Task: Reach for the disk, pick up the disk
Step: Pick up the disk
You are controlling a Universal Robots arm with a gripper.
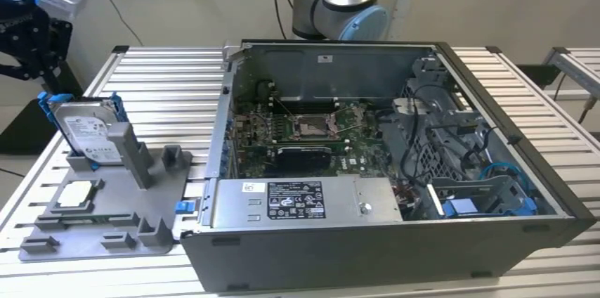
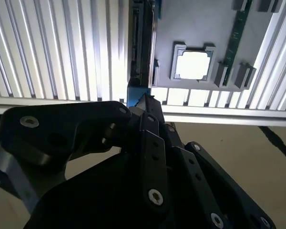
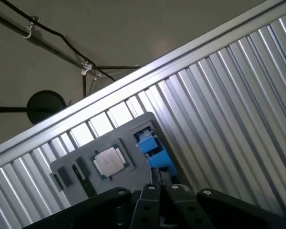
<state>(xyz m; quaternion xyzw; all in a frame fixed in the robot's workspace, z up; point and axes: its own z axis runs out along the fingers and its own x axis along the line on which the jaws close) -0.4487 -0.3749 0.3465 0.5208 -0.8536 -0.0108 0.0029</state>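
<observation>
Fingers (image 2: 150,119): look pressed together at the tips, with nothing between them.
Gripper (image 2: 144,101): black, up in the air over the disk and not touching it. In the exterior view it (image 1: 28,59) sits at the far left, higher than the disk's top edge.
Disk (image 1: 86,129): stands on edge in a slot of the grey holder (image 1: 140,164), label face showing. In the second wrist view it shows edge-on (image 2: 140,43), in line with the fingertips.
Blue rails (image 1: 45,108): one on each side edge of the disk, sticking up a little past its top.
Chip (image 1: 77,196): lies flat on the same holder, apart from the disk.
Table (image 1: 159,80): slatted metal, with the holder on it.
Computer case (image 1: 525,164): open, just beside the holder on the exterior view's right.
Handling: probably stiff, heavy for its size, smooth-faced and a bit slippery, and bad with knocks.
Grip spot: best guess is across the two broad faces near the free top edge, mid-width. The plastic rails may flex.
</observation>
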